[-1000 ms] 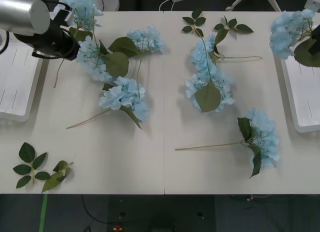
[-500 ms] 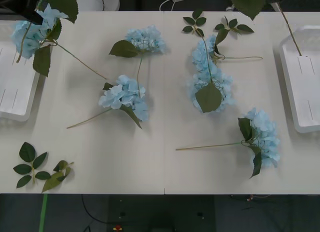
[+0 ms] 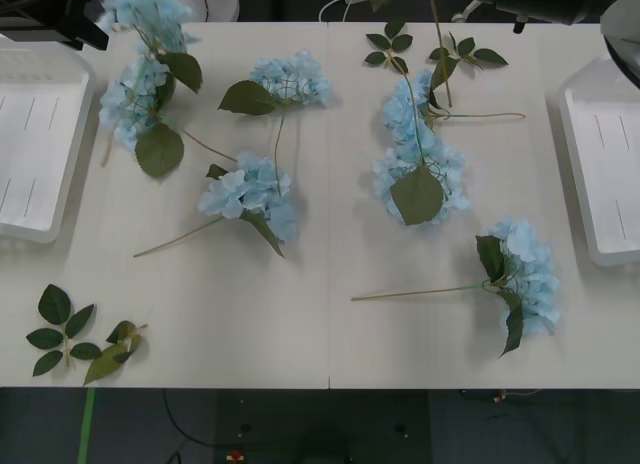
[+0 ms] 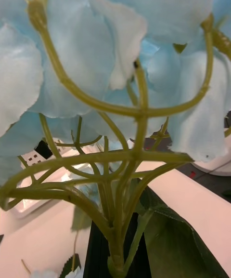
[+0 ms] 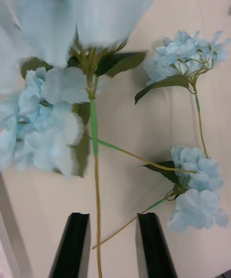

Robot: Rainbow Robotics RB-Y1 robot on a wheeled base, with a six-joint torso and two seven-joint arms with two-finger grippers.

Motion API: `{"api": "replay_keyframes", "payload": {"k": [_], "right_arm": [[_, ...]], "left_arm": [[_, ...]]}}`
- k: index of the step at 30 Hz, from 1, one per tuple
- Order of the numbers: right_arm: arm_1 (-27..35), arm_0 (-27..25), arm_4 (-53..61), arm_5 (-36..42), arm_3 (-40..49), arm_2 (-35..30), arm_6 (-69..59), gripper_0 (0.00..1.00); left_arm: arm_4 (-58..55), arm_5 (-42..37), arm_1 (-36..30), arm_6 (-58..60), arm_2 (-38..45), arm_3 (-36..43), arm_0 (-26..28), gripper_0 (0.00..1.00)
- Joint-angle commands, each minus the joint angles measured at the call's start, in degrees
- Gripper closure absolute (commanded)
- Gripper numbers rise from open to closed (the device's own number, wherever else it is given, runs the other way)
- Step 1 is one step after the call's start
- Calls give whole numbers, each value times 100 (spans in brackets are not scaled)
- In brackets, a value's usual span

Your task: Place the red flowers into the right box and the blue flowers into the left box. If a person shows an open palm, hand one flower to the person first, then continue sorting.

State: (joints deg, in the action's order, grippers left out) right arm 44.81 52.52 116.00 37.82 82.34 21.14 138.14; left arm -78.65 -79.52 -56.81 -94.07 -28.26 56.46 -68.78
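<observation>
Your blue flowers (image 3: 246, 192) lie scattered over the table (image 3: 300, 324): two blooms at the far left just beside the left box (image 3: 35, 154), two left of centre, a stacked pair (image 3: 418, 154) right of centre, and one (image 3: 525, 274) near the right front; the right box (image 3: 610, 174) sits at the right edge, and both boxes hold nothing. Your left gripper (image 5: 113, 239) hangs above the far-left blooms with its black fingers (image 5: 74, 244) spread apart and a thin stalk (image 5: 96, 196) running between them, untouched; your right gripper (image 4: 115, 254) is clamped on a flower stem (image 4: 118, 220), the bloom close before its camera; in the front view that stem (image 3: 438, 44) dangles over the far edge. Loose leaf sprigs (image 3: 75, 339) lie at the front left.
</observation>
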Motion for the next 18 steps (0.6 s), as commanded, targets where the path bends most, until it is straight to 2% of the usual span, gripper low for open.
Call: {"api": "replay_keyframes", "payload": {"k": [1,9,14,18], "right_arm": [[-508,-110,257,-205,186,-119,425,100],[-798,-110,353,-205,362,-84,565,100],[-974,-119,353,-205,476,-31,583,100],[-1159,-146,353,-240,485,21,644,100]], "left_arm": [[271,42,20,-305,67,93,-321,0],[596,6,20,-437,-153,84,-321,0],[623,630,108,-516,-487,76,-198,0],[710,1140,556,-490,-566,-30,-39,0]]}}
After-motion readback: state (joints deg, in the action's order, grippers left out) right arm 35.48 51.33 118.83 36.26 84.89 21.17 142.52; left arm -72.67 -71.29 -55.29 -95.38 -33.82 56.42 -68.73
